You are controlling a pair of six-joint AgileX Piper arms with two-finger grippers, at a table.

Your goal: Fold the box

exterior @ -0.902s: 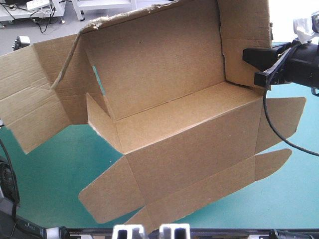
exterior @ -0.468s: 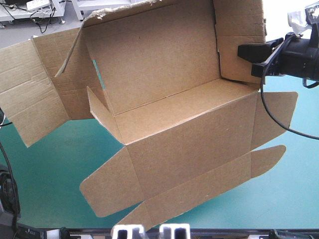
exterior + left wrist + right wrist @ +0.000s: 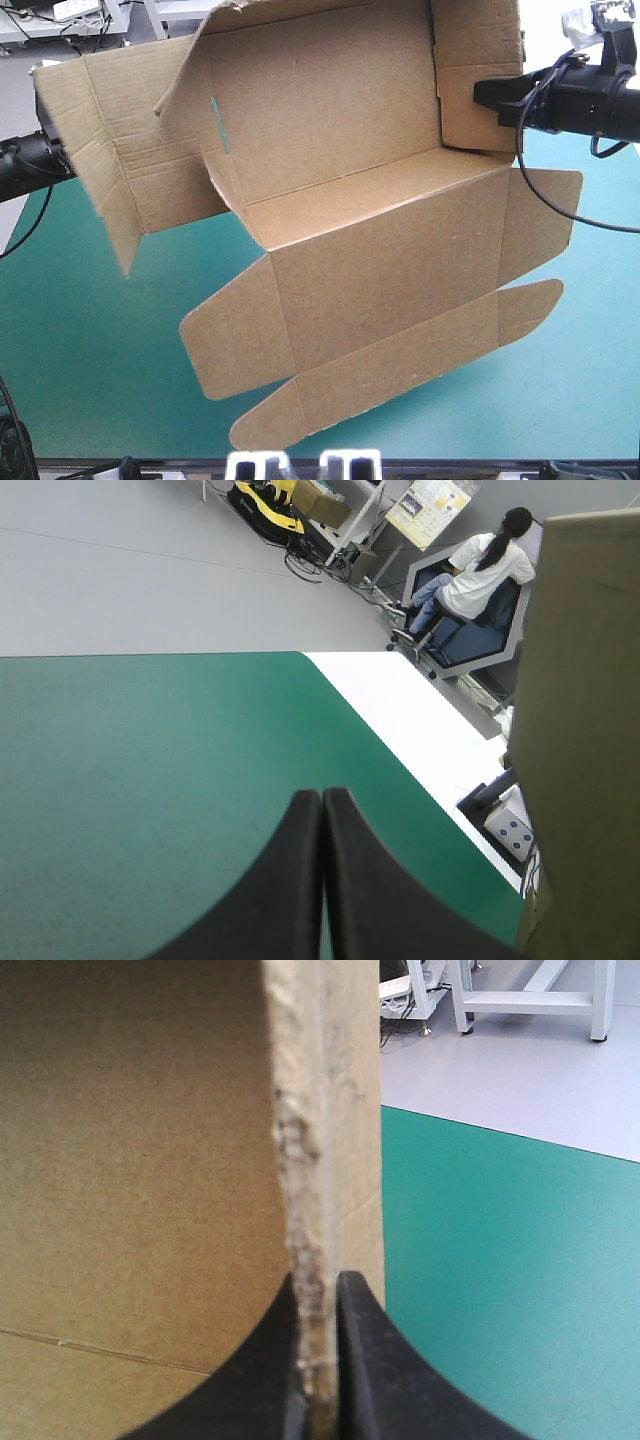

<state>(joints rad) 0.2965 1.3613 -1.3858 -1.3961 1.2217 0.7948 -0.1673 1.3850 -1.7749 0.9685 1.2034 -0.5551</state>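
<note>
The brown box [image 3: 380, 250] hangs tilted above the teal-green cover, its long walls partly raised and its flaps hanging loose toward the front. My right gripper [image 3: 482, 97] is shut on the upright end panel at the box's right side. In the right wrist view its fingers [image 3: 320, 1305] pinch the board's frayed edge [image 3: 325, 1160]. My left gripper [image 3: 62, 160] reaches in at the outer left flap, fingers shut. In the left wrist view nothing sits between them [image 3: 322, 805], and the board [image 3: 590, 740] stands close beside them.
The teal-green cover [image 3: 90, 340] shows under and around the lifted box. Its far edge [image 3: 400, 730] runs ahead of the left gripper. The box's lowest flap [image 3: 270, 420] hangs near the table's front edge.
The left arm has risen into view at the box's left flap. That flap has swung inward and up, and the whole box has shifted slightly up in the high view.
</note>
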